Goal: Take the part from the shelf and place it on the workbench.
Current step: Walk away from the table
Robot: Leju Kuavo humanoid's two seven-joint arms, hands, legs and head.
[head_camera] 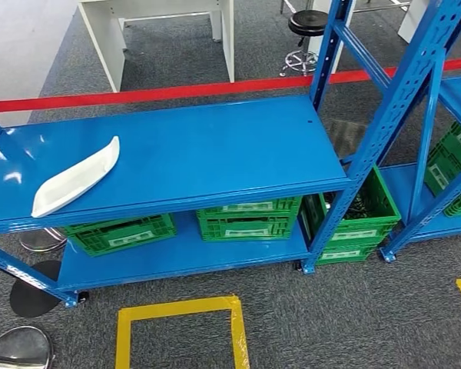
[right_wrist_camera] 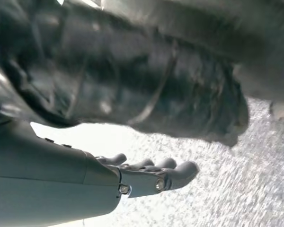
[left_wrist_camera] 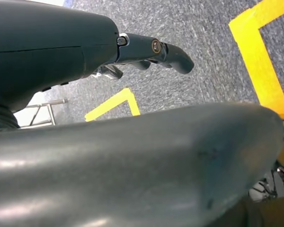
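Observation:
A long curved white part (head_camera: 75, 178) lies on the left end of the blue shelf top (head_camera: 205, 146) in the head view. My left hand (left_wrist_camera: 147, 54) hangs over grey carpet near yellow floor tape, fingers stretched out and holding nothing. My right hand (right_wrist_camera: 151, 175) also hangs above the carpet with its fingers extended and empty. Both hands are far from the part.
Green crates (head_camera: 248, 217) sit on the lower shelf, with more (head_camera: 356, 219) under the taller blue rack at right. A red barrier tape (head_camera: 158, 93) runs behind the shelf. A yellow taped square (head_camera: 181, 330) marks the floor in front. Stool bases (head_camera: 31, 296) stand at the left.

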